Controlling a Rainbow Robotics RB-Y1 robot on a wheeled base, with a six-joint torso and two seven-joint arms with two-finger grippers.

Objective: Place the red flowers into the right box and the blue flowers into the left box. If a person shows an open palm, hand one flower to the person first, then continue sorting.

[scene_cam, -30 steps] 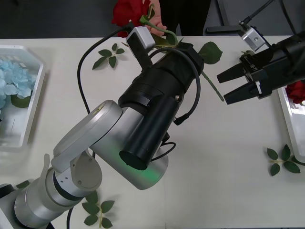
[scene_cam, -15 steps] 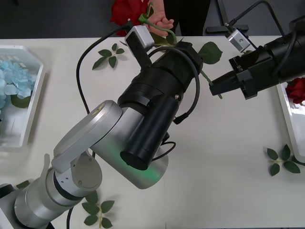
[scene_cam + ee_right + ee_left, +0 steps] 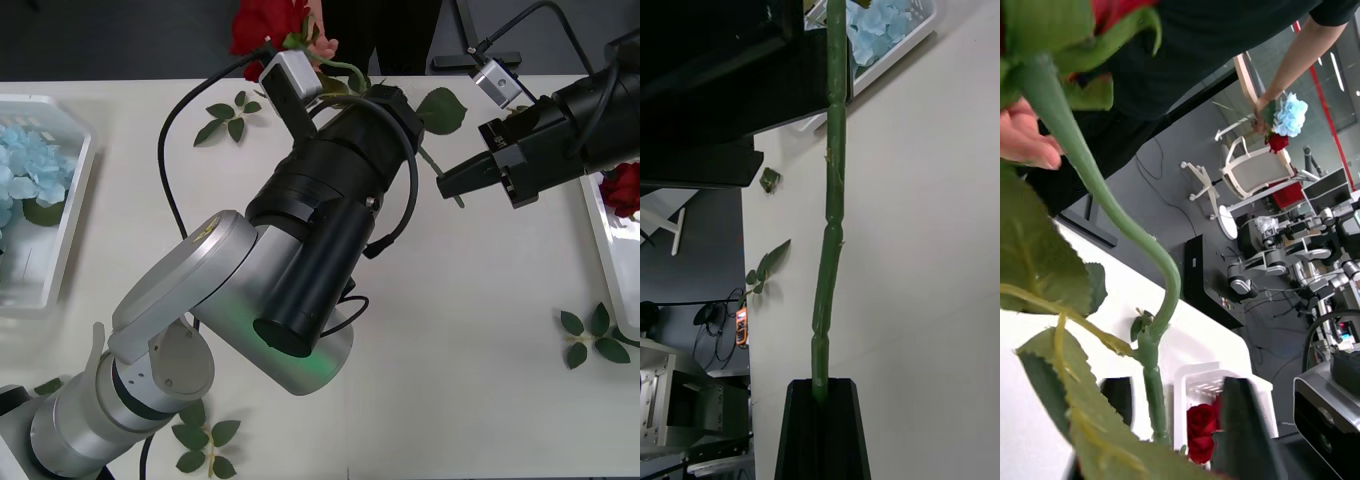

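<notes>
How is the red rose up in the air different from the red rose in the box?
The raised rose hangs above the table's far edge, its stem pinched by the right tool and near a hand. The boxed rose lies in the right box. Both are red.

Even overhead light is washing the white table (image 3: 480,330) bright, with objects casting only faint, soft shadows. A green glow is shining on the silver arm's (image 3: 300,365) near end, and pale highlights are running along its curved shell. The far background is staying dark. In the right wrist view, the green stem (image 3: 831,225) is showing crisp while the room beyond is softening. In the left wrist view, leaves (image 3: 1052,375) and a person's hand (image 3: 1026,139) close to the lens are blurring, while the room behind is looking sharper under ceiling lights.
</notes>
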